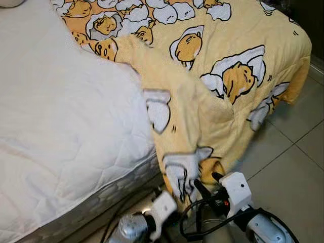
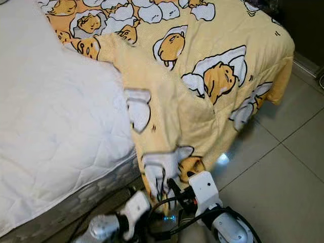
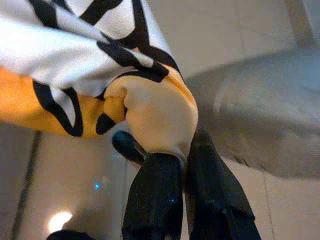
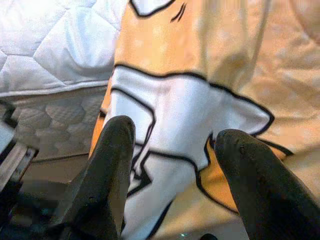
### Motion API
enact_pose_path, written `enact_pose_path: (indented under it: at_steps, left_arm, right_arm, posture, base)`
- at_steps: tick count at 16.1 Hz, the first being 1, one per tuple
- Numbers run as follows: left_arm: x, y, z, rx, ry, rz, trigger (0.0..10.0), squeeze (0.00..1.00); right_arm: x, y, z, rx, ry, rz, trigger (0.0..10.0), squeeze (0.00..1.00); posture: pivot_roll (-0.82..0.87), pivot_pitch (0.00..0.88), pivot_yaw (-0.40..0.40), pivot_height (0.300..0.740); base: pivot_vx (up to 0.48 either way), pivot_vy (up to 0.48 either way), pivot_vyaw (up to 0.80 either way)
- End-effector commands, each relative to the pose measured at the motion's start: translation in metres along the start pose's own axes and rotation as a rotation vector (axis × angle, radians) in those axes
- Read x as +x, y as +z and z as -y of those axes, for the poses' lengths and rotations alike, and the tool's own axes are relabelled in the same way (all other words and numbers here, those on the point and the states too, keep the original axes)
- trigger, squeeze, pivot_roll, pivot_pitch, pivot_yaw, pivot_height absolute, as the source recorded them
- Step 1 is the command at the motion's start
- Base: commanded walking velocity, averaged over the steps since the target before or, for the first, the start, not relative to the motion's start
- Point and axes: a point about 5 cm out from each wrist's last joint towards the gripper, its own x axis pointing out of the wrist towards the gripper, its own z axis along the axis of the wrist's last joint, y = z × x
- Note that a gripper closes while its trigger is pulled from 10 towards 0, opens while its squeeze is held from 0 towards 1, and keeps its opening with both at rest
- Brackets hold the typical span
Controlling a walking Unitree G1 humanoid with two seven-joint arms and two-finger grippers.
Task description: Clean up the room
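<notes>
Hanging off the foot corner of the bed [image 1: 61,131], yellow cartoon-print blanket [image 1: 202,111], rest bunched over the far half, white mattress bare on the near side. Left pincer [image 3: 182,165] clamped tight on the blanket's lowest corner, a fold of fleece nipped between both fingers. Right pincer [image 4: 172,165] spread wide just before the hanging panel, holding nothing. Soft, light, limp cloth by the look; likely to sag and drag, slightly slippery. Best grip probably a second hem corner, well apart from the first.

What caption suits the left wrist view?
Left gripper pinching a corner of the yellow cartoon blanket.
</notes>
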Motion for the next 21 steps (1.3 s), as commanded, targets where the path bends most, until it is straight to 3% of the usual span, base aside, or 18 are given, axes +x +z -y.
enact_pose_path:
  at_steps: [1, 2, 5, 8, 11, 16, 17, 18, 21]
  left_arm:
    - [-0.001, -0.011, 0.016, 0.074, -0.091, -0.050, 0.0, 0.00]
    - [0.000, -0.012, 0.026, 0.148, -0.154, -0.062, 0.0, 0.00]
    - [0.004, -0.013, 0.039, 0.239, -0.228, -0.070, 0.0, 0.00]
    - [0.013, -0.008, 0.051, 0.429, -0.281, -0.085, 0.0, 0.00]
    - [0.022, 0.006, 0.039, 0.369, -0.159, -0.039, 0.0, 0.00]
    - [0.019, 0.006, 0.033, 0.362, -0.084, -0.023, 0.0, 0.00]
    - [0.019, 0.007, 0.031, 0.350, -0.059, -0.018, 1.1, 0.00]
    - [0.019, 0.007, 0.029, 0.342, -0.035, -0.017, 10.0, 0.00]
    - [0.017, 0.008, 0.019, 0.332, 0.059, -0.014, 10.0, 0.00]
  right_arm:
    - [-0.003, -0.007, -0.004, 0.015, 0.021, -0.023, 10.0, 0.00]
    - [-0.003, -0.007, -0.004, 0.015, 0.023, -0.026, 10.0, 0.00]
    - [-0.002, -0.008, -0.004, 0.014, 0.028, -0.029, 10.0, 0.00]
    - [-0.002, -0.008, -0.002, 0.010, 0.032, -0.033, 10.0, 0.00]
    - [-0.001, -0.007, -0.002, 0.010, 0.032, -0.032, 10.0, 0.00]
    - [-0.001, -0.008, -0.003, 0.012, 0.034, -0.033, 10.0, 0.00]
    - [0.000, -0.008, -0.003, 0.011, 0.035, -0.031, 10.0, 0.00]
    - [0.000, -0.008, -0.002, 0.011, 0.036, -0.031, 10.0, 0.00]
    - [0.000, -0.009, -0.002, 0.011, 0.038, -0.032, 10.0, 0.00]
  posture:
    - [-0.34, 0.240, 0.102, 0.723]
    - [-0.34, 0.239, 0.100, 0.723]
    - [-0.34, 0.238, 0.100, 0.723]
    - [-0.34, 0.238, 0.097, 0.723]
    - [-0.35, 0.236, 0.096, 0.723]
    - [-0.34, 0.232, 0.097, 0.723]
    - [-0.34, 0.230, 0.096, 0.723]
    - [-0.34, 0.229, 0.095, 0.723]
    - [-0.34, 0.228, 0.093, 0.723]
  base:
    - [0.000, 0.000, 0.00]
    - [0.000, 0.000, 0.00]
    - [0.000, 0.000, 0.00]
    - [0.000, 0.000, 0.00]
    - [0.000, 0.000, 0.00]
    - [0.000, 0.000, 0.00]
    - [0.000, 0.000, 0.00]
    - [0.000, 0.000, 0.00]
    - [0.000, 0.000, 0.00]
